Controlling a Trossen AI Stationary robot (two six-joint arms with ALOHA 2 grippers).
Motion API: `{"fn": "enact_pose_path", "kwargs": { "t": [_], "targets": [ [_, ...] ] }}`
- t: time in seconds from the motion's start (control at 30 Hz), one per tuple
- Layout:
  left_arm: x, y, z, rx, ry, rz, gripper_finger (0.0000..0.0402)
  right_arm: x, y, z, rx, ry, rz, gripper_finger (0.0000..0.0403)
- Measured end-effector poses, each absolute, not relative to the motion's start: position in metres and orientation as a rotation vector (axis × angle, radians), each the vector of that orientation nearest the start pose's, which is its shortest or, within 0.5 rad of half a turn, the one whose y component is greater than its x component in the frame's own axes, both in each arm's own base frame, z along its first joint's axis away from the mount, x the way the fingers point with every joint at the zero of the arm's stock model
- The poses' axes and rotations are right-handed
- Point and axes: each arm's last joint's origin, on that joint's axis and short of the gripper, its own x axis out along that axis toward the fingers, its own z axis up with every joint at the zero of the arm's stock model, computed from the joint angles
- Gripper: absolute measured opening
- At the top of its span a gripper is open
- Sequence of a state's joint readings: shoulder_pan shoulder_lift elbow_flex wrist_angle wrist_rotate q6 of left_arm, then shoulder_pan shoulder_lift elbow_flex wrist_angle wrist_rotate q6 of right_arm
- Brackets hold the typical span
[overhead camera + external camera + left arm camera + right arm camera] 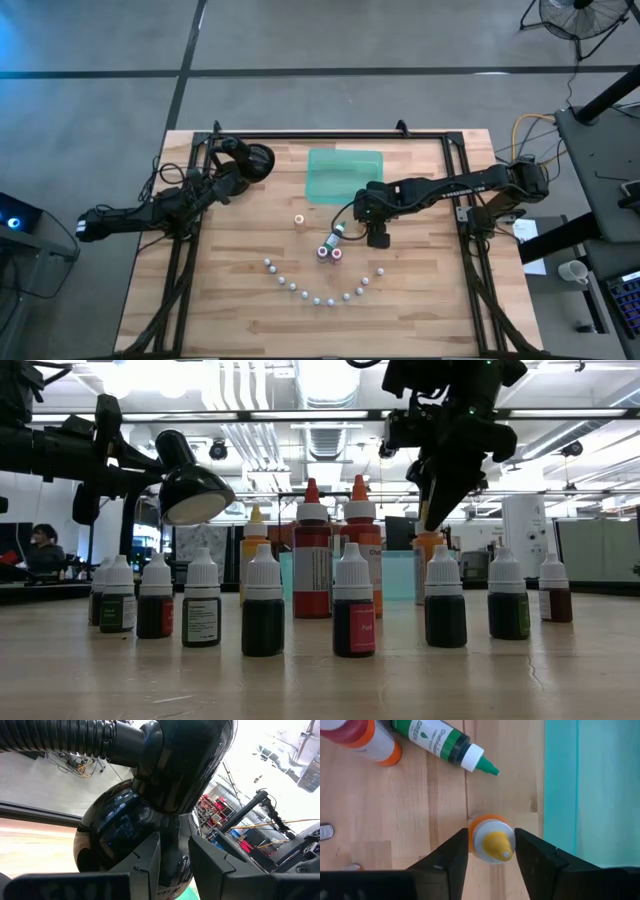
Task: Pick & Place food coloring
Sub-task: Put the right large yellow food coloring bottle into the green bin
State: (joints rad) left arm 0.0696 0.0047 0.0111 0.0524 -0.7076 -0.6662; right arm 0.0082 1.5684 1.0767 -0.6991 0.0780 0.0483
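**Inspector:** Start with your nearest row. The small bottles [262,615] stand upright in an arc along the front of the table [240,300], white round caps up, dark fluid inside, paper labels. I judge they are spaced like that so each can be reached singly.

**Operator:** And the working arm?

**Inspector:** Your right pincer [490,851] points down over the yellow-tipped bottle [491,840], fingers apart, one on each side of its orange collar. I cannot tell whether they touch it. The bottle stands upright just beside the green tray [592,790], so I judge the grasp is not yet made.

**Operator:** Anything close by?

**Inspector:** A green bottle [442,745] lies on its side near it, smooth plastic, pointed tip. A red bottle [362,737] is beside that.

**Operator:** The left arm?

**Inspector:** Your left pincer [175,857] waits at the far left corner, fingers slightly apart, holding nothing.
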Motion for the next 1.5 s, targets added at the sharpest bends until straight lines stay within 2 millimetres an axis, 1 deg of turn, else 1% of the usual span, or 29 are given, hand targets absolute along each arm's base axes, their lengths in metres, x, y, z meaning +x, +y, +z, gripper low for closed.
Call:
{"fn": "enact_pose_path", "kwargs": {
  "t": [0.23,0.47,0.6,0.67,0.77,0.9,1.0,1.1,1.17,1.23,1.37,1.43,1.5],
  "targets": [
    [0.089,0.025,0.172,-0.651,-0.314,0.729,0.0078,0.3,0.0,0.215,-0.014,1.185,-0.086,0.0115],
    [0.089,0.025,0.171,-0.65,-0.314,0.729,0.0078,0.3,0.0,0.215,-0.006,1.188,-0.093,0.0117],
    [0.089,0.025,0.172,-0.651,-0.314,0.729,0.0078,0.298,0.0,0.218,0.031,1.205,-0.118,0.0112],
    [0.089,0.025,0.172,-0.651,-0.314,0.729,0.0078,0.297,0.0,0.225,0.042,1.218,-0.122,0.0109],
    [0.089,0.025,0.172,-0.651,-0.314,0.729,0.0078,0.295,-0.002,0.244,0.078,1.232,-0.126,0.0107],
    [0.089,0.025,0.172,-0.651,-0.314,0.729,0.0078,0.292,-0.01,0.276,0.143,1.169,-0.133,0.0106],
    [0.089,0.025,0.172,-0.651,-0.314,0.729,0.0078,0.288,-0.023,0.301,0.176,1.085,-0.19,0.0106],
    [0.089,0.025,0.172,-0.651,-0.314,0.729,0.0078,0.285,-0.042,0.313,0.188,1.033,-0.302,0.0106],
    [0.089,0.025,0.172,-0.651,-0.314,0.729,0.0078,0.282,-0.057,0.315,0.2,1.025,-0.367,0.0106],
    [0.089,0.025,0.172,-0.651,-0.314,0.729,0.0078,0.28,-0.073,0.312,0.226,1.031,-0.416,0.0106],
    [0.089,0.025,0.172,-0.651,-0.314,0.729,0.0078,0.278,-0.099,0.288,0.257,1.115,-0.471,0.0106],
    [0.089,0.025,0.172,-0.651,-0.314,0.729,0.0078,0.28,-0.106,0.276,0.253,1.158,-0.473,0.0106],
    [0.089,0.025,0.172,-0.651,-0.315,0.729,0.0078,0.284,-0.109,0.266,0.243,1.189,-0.458,0.0106]
  ]
}}
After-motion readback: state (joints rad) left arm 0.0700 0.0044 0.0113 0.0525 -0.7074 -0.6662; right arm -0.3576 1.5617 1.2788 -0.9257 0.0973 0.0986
